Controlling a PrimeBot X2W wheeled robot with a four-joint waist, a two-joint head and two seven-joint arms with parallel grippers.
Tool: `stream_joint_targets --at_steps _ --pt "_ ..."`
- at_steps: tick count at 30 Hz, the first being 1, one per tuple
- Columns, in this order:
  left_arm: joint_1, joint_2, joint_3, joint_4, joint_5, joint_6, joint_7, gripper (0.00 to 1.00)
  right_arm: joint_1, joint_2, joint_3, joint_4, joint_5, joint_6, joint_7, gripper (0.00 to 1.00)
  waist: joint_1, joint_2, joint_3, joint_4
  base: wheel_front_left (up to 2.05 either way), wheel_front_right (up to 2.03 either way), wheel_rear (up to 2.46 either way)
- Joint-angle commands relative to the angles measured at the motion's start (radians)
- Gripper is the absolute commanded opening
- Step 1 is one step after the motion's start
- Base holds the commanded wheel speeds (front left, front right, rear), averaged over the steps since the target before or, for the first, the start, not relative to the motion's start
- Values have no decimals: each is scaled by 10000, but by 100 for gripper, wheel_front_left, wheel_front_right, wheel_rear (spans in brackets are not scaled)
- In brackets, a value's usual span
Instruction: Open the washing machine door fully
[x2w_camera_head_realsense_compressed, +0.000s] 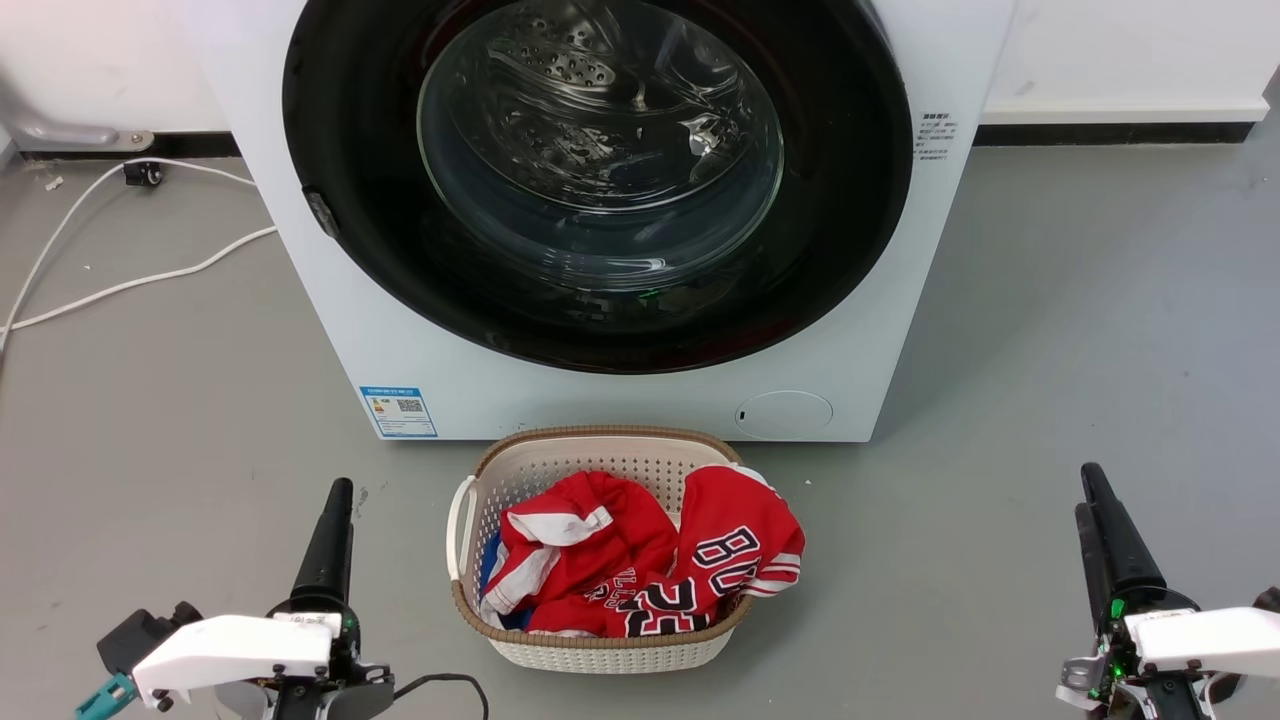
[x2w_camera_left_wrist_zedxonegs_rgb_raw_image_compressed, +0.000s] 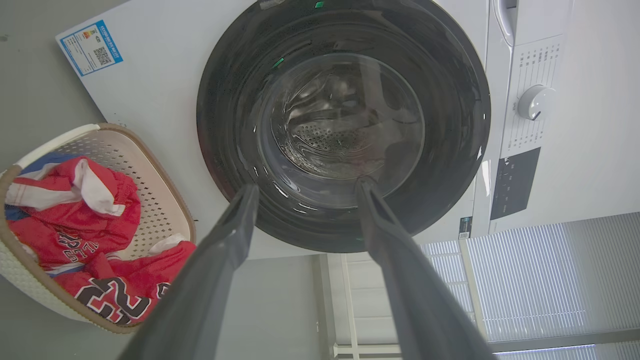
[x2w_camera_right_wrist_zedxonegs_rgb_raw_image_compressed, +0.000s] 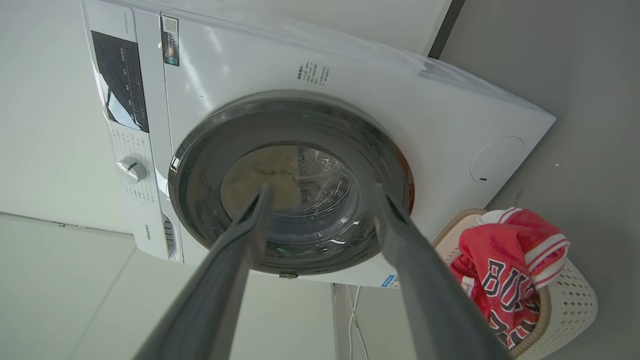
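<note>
The washing machine (x2w_camera_head_realsense_compressed: 900, 330), a white boxy front-loader, stands squarely in front of me, with a blue label sticker (x2w_camera_head_realsense_compressed: 398, 411) at the lower left corner of its front and a round cap (x2w_camera_head_realsense_compressed: 784, 413) low on the right. The washing machine door (x2w_camera_head_realsense_compressed: 350, 200), a glossy black disc nearly as wide as the machine, sits shut and flush against that front. Its bulging clear glass centre shows the perforated steel drum (x2w_camera_head_realsense_compressed: 570, 62) behind.

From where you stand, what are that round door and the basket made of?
The washing machine door: glossy black ring, probably plastic, around clear glass showing the drum. The basket: pale perforated plastic, seemingly, with brown woven-look rim.
</note>
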Motion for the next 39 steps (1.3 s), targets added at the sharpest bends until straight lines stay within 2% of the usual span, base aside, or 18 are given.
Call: stream_joint_targets --at_steps 1,2,11,20,39 --pt "-65 17 -79 -396 685 134 -152 100 -81 -22 13 -443 -774 15 -148 100 0 0 8 6 0 0 0" --pt "-65 17 -79 -396 685 134 -152 100 -81 -22 13 -443 -774 15 -148 100 0 0 8 6 0 0 0" --pt "77 20 -486 -852 2854 575 -535 100 124 -19 189 -1134 -3244 16 -530 100 0 0 21 21 0 0 0" --pt "196 25 -791 -1158 4523 894 -884 100 343 -17 387 -1615 -5266 17 -874 100 0 0 48 27 0 0 0" --pt "458 291 -1503 -1642 7320 1617 -1521 100 754 -12 384 -2375 -8029 19 -1509 100 0 0 41 81 0 0 0"
